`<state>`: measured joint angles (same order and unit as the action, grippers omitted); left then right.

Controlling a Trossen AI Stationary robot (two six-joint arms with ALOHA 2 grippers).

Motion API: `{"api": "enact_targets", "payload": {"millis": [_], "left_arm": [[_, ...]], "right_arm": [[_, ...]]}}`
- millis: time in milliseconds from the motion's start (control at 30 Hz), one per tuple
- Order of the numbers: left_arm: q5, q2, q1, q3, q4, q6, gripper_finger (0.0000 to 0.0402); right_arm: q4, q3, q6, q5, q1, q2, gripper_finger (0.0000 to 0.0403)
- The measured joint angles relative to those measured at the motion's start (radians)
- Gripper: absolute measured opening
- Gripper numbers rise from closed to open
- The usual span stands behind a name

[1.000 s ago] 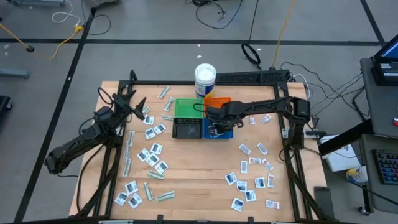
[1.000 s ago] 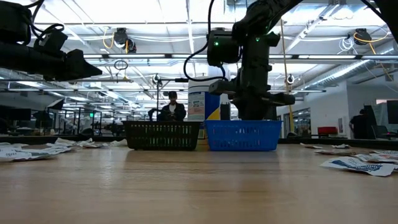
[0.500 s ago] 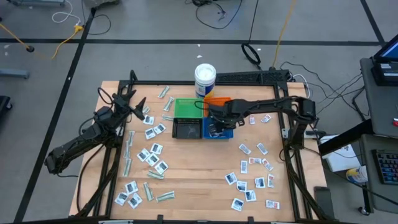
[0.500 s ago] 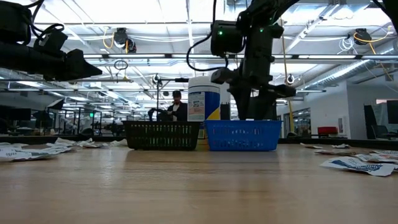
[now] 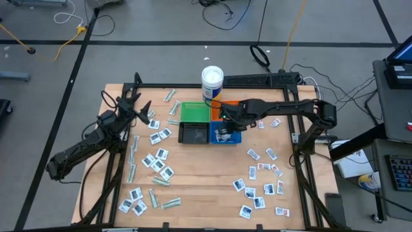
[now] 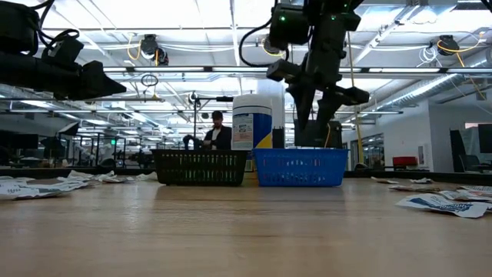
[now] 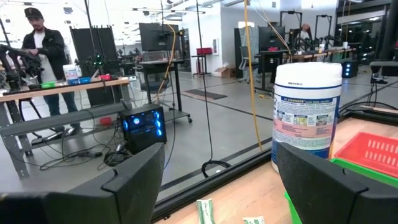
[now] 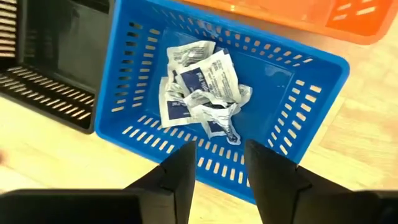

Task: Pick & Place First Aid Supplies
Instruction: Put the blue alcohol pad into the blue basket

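R gripper is hovering above the blue bin, fingers parted w/ nothing between them. You're looking at a crumpled pile of white sachets lying inside that bin, blue print showing. Black bin is sitting just beside the blue one, green bin and orange bin behind them, white tub past those. L gripper is waiting raised over the table's left side, fingers spread wide, empty. Loose packets are lying scattered on the table left of the bins, more packets on the right.
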<state>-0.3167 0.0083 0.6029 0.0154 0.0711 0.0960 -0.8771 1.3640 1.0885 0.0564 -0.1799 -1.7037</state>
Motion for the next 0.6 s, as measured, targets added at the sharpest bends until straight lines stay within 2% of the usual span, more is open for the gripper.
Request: {"api": "enact_targets", "payload": {"millis": [300,600], "left_arm": [[0.000,0.000,0.000,0.000,0.000,0.000,0.0308],[0.000,0.000,0.000,0.000,0.000,0.000,0.0308]], "right_arm": [[-0.041,-0.026,0.055,0.001,0.156,0.007,0.0125],[-0.037,-0.151,0.203,-0.002,0.385,0.117,0.0125]]}}
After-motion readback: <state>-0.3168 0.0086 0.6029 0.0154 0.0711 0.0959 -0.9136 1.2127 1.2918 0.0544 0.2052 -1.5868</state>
